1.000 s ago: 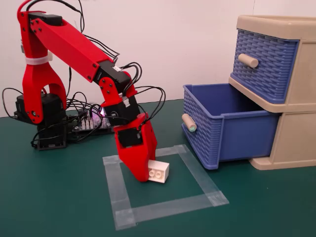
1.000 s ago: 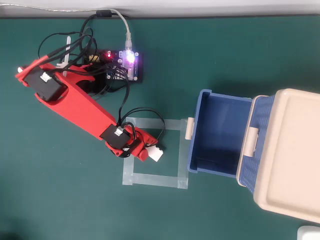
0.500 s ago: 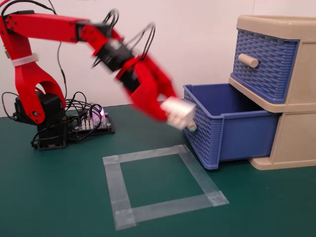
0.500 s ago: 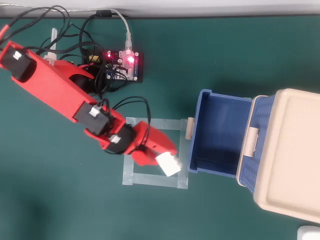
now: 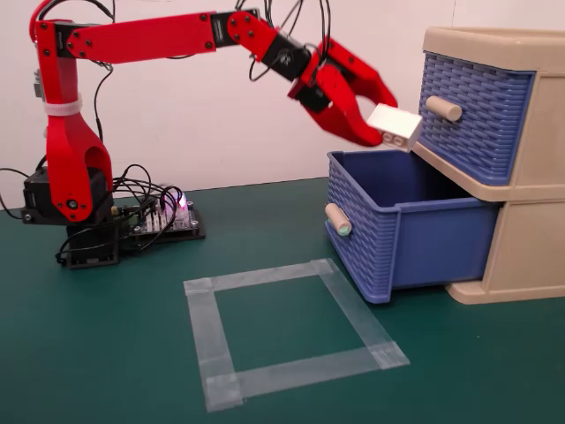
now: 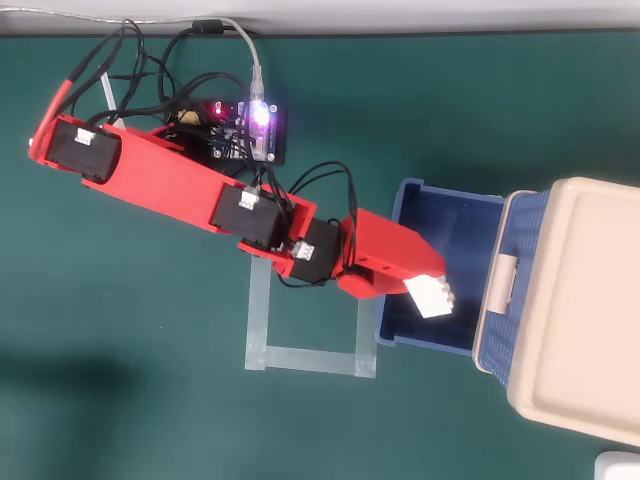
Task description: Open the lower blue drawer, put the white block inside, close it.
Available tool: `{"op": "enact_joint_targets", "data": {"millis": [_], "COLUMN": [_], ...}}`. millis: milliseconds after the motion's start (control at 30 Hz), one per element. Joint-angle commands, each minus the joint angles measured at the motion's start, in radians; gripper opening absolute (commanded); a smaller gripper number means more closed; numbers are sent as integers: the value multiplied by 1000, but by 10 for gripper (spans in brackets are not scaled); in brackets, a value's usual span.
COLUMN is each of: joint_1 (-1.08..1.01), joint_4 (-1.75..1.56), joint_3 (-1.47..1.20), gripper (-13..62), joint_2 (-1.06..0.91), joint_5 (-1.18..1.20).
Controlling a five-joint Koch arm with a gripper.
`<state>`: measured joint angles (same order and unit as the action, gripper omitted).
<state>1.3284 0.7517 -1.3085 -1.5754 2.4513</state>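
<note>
The lower blue drawer [image 5: 397, 225] is pulled out of the beige cabinet [image 5: 530, 177], its teal-tipped knob [image 5: 338, 219] facing left. It also shows in the overhead view [image 6: 445, 215], open and seemingly empty inside. My red gripper [image 5: 381, 124] is shut on the white block [image 5: 395, 125] and holds it above the open drawer, near the upper drawer's front. In the overhead view the gripper [image 6: 425, 290] holds the white block [image 6: 432, 297] over the drawer's near part.
The upper blue drawer [image 5: 472, 110] is closed, its all-beige knob [image 5: 443, 108] just right of the block. A square of grey tape [image 5: 291, 331] lies on the green table in front of the drawer. The arm's base and a circuit board [image 6: 250, 130] stand at the left.
</note>
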Motion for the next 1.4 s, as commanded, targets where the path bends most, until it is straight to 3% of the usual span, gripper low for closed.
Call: {"op": "enact_joint_targets", "data": {"millis": [0,200,367,500,633,800,1133,1267,1367], "joint_1": [28,25,14,-20,-23,-20,11,8,-6], "joint_4": [-28,11,337,591,575,502,387,417,646], "joint_3": [46,21,-141,-192,-146,106,930,1147,1178], "gripper": [332,337,336,335,335,335,336,337,337], "joint_2": [-17,-155,-305,-295,-91,199,738,845,802], "joint_5": [72,83,72,77,130,210,316,319,316]}}
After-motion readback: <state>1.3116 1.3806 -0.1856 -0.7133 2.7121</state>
